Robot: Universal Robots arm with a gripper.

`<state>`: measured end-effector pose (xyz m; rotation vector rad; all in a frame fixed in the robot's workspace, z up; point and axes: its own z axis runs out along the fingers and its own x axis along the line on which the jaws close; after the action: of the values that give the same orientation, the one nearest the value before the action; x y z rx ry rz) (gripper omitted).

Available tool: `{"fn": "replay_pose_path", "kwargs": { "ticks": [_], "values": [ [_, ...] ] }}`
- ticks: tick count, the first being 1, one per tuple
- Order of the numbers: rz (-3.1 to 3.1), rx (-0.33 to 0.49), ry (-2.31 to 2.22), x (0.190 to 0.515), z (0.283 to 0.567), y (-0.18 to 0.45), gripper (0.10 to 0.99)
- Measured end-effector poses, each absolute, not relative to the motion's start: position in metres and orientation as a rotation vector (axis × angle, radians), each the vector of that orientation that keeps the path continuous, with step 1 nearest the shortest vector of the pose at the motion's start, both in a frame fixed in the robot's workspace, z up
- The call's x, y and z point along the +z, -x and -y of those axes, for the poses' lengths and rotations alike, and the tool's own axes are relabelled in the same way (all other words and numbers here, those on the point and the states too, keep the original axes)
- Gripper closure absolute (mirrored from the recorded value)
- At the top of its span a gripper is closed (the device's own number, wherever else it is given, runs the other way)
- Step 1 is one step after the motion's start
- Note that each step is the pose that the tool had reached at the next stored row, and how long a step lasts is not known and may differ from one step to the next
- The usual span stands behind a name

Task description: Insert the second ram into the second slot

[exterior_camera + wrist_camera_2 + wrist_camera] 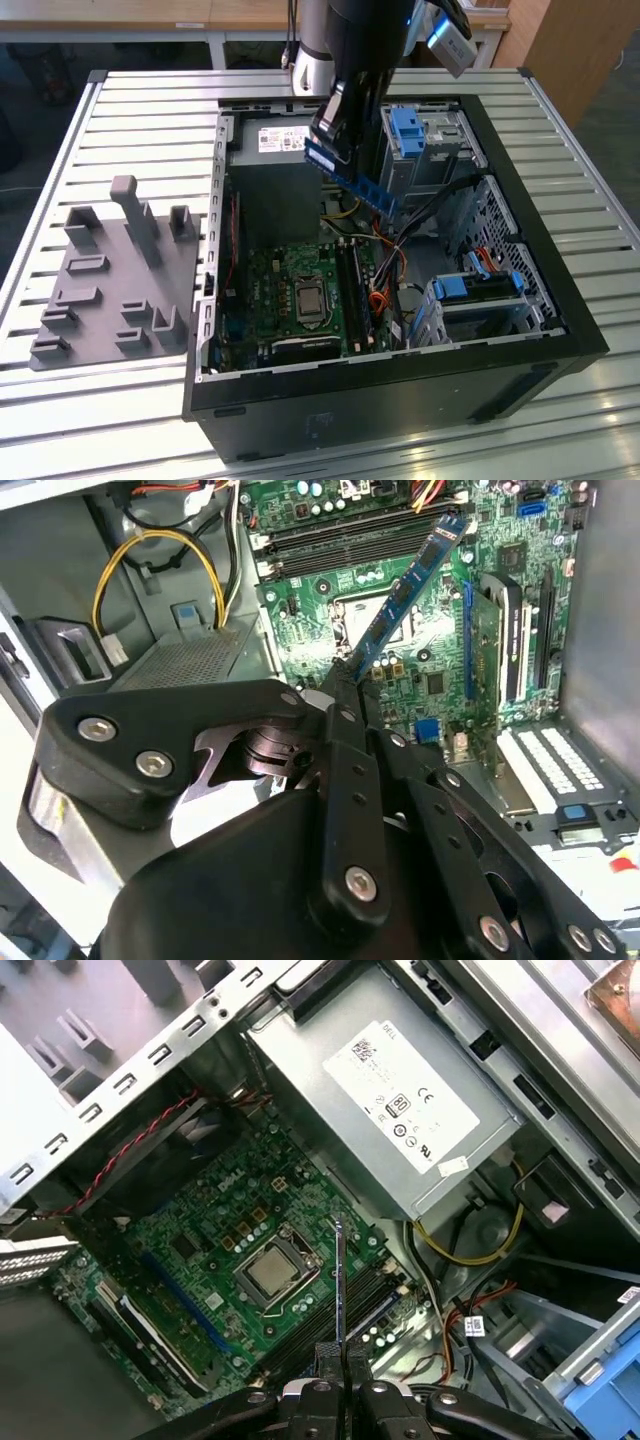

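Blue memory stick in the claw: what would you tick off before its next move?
1. Grip: gripper shut on the memory stick: ok.
2. Stick held in the air, clear of the circuit board: ok.
3. Stick lined up with the memory slots: not yet.
4. Target slot free: cannot tell.
5. Computer case open for access: ok.

One end of second ram point(408, 588) hidden w/in end effector point(345, 678); arm point(365, 40) above PC case point(400, 392) cut off, exterior view.

White label point(405, 1095) on the power supply point(300, 1090) bears print, seemingly illegible.
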<state>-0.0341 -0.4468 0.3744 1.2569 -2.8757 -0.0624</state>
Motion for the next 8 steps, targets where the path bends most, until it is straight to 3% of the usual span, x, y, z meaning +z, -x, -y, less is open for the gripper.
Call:
{"fn": "replay_pose_path", "kwargs": {
  "ticks": [8],
  "values": [
    [2.928,-0.063,-1.135,0.3742,0.4468,0.0341,0.953]
  ]
}}
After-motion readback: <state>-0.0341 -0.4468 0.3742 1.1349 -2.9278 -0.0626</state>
